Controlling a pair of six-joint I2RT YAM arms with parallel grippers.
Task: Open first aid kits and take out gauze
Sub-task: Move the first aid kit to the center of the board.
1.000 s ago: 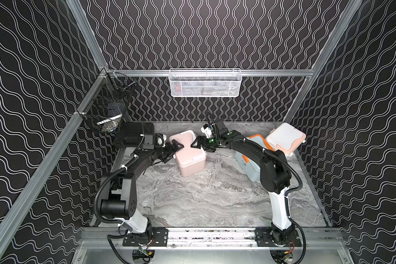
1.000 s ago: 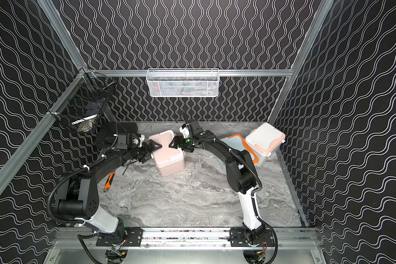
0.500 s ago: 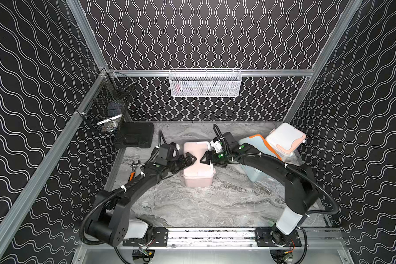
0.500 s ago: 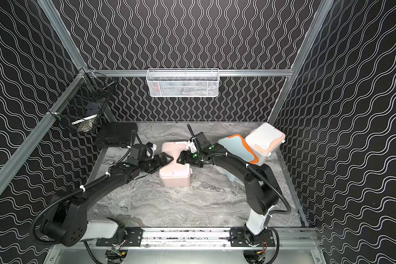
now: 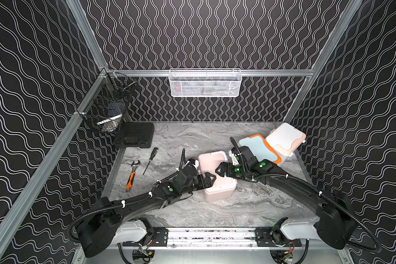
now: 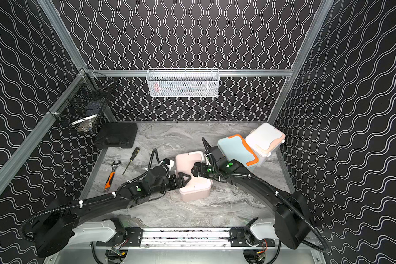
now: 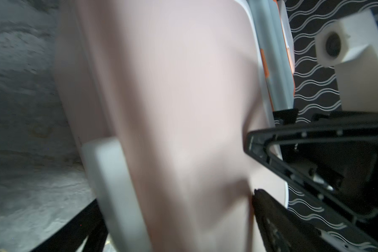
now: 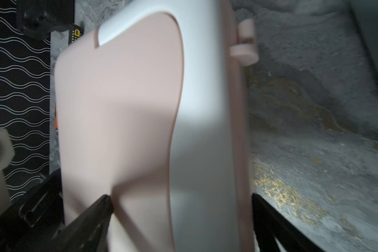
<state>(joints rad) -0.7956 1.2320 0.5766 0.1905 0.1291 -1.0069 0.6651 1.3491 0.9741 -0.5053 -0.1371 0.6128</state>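
Note:
The pink first aid kit (image 5: 212,160) (image 6: 189,160) stands mid-table with its lid down. My left gripper (image 5: 209,179) (image 6: 184,179) reaches in from its left and my right gripper (image 5: 221,170) (image 6: 194,170) from its right, tips almost meeting over the lid. In the left wrist view the pink kit (image 7: 172,98) fills the space between the wide jaws of the left gripper (image 7: 175,200). The right wrist view shows the pink kit (image 8: 118,98) between the spread fingers of the right gripper (image 8: 181,197). The blue-grey kit (image 5: 255,148) and white kit (image 5: 285,137) sit closed at back right. The gauze is hidden.
A flat black hard case (image 5: 134,134) lies at the back left. A screwdriver (image 5: 150,160) and an orange-handled wrench (image 5: 132,173) lie on the table's left side. A black wire basket (image 5: 108,109) hangs on the left rail and a white mesh basket (image 5: 205,83) on the back rail.
Both arms have drawn back toward the front, and the pink kit has come with them from the back of the table to its middle. The other kits have stayed put.

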